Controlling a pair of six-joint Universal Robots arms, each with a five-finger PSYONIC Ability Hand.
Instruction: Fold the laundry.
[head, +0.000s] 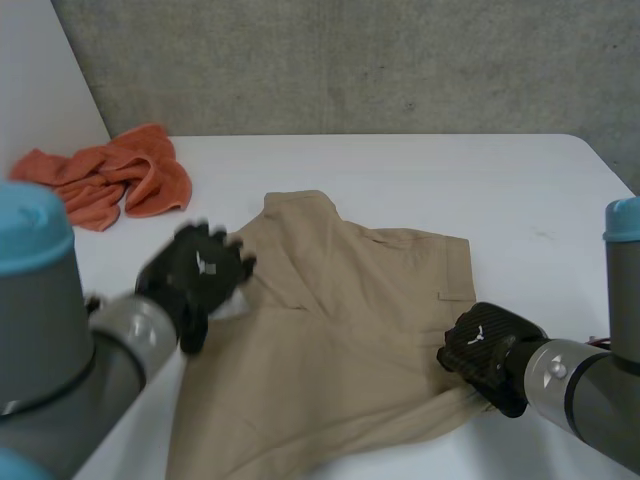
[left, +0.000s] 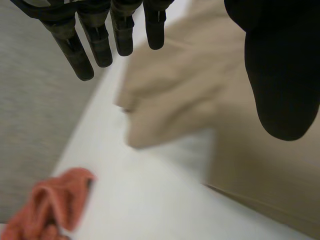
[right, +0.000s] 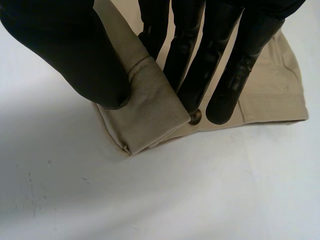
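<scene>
A beige garment (head: 340, 330), shorts or trousers by the look of the waistband, lies spread across the middle of the white table (head: 420, 165). My left hand (head: 195, 275) hovers over its left edge, open, with straight fingers and nothing in them. In the left wrist view the fingers (left: 100, 45) and thumb stand apart above a loose fold of the garment (left: 200, 90). My right hand (head: 485, 350) is at the garment's right edge. There its thumb (right: 65, 50) and fingers pinch a doubled-over end of the waistband (right: 155, 115), near a button.
A crumpled orange towel (head: 110, 180) lies at the table's far left corner, also seen beyond the left hand's fingertips as the orange towel (left: 55, 205). A grey wall stands behind the table. Bare tabletop (right: 150, 200) lies beside the right hand.
</scene>
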